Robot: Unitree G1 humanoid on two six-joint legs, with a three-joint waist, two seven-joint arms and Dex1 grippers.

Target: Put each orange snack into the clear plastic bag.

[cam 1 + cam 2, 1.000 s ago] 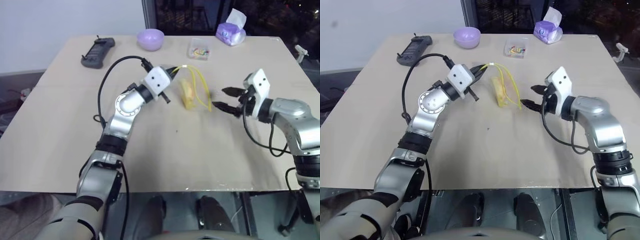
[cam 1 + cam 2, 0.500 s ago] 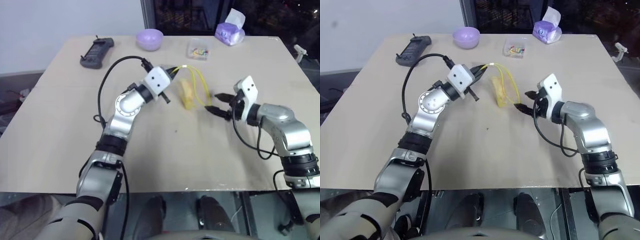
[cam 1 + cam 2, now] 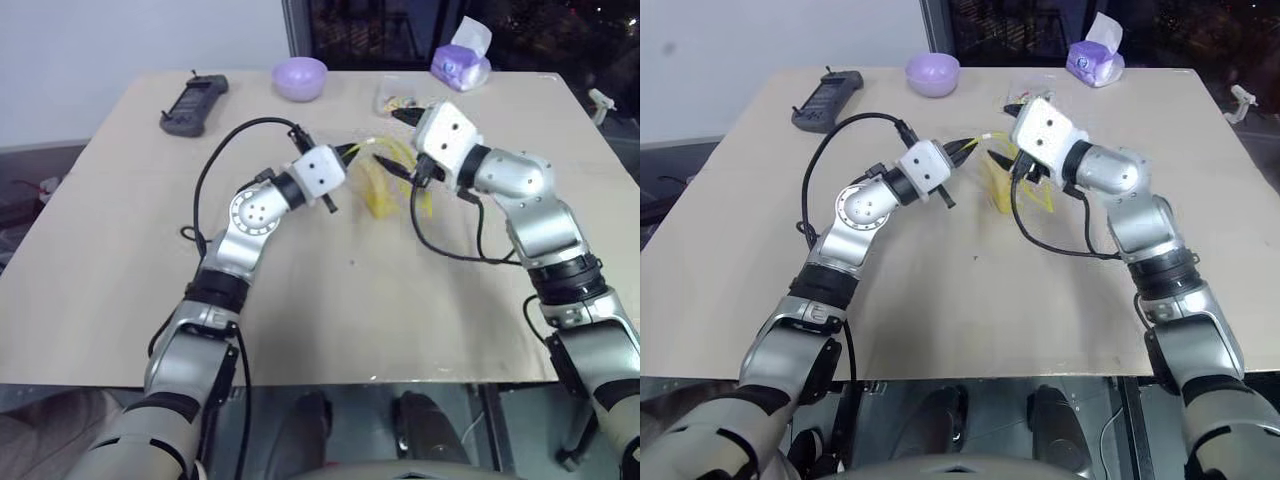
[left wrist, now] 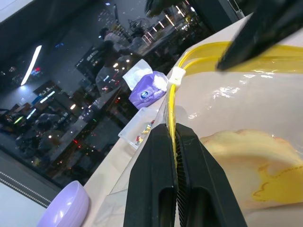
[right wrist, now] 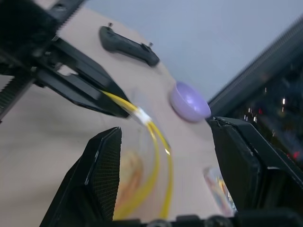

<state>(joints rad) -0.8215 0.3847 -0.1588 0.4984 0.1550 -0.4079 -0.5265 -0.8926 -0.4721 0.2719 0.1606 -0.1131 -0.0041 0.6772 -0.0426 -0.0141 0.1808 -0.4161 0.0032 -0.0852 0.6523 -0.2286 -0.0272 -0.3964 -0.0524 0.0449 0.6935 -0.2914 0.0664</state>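
Observation:
My left gripper is shut on the yellow seal strip of the clear plastic bag, which hangs from it just above the table. An orange snack shows through the bag's film, low in the bag. The strip loops open at the bag's mouth. My right gripper is open, raised beside the mouth on the side away from the left gripper, with its fingers either side of the yellow loop and nothing held between them.
At the far edge of the tan table stand a lilac bowl, a black controller and a purple tissue pack. A small clear box of coloured bits lies just behind the right gripper.
My right gripper has risen from the table and swung left up to the bag's mouth, rolling its wrist on the way. The left gripper has kept the bag in place.

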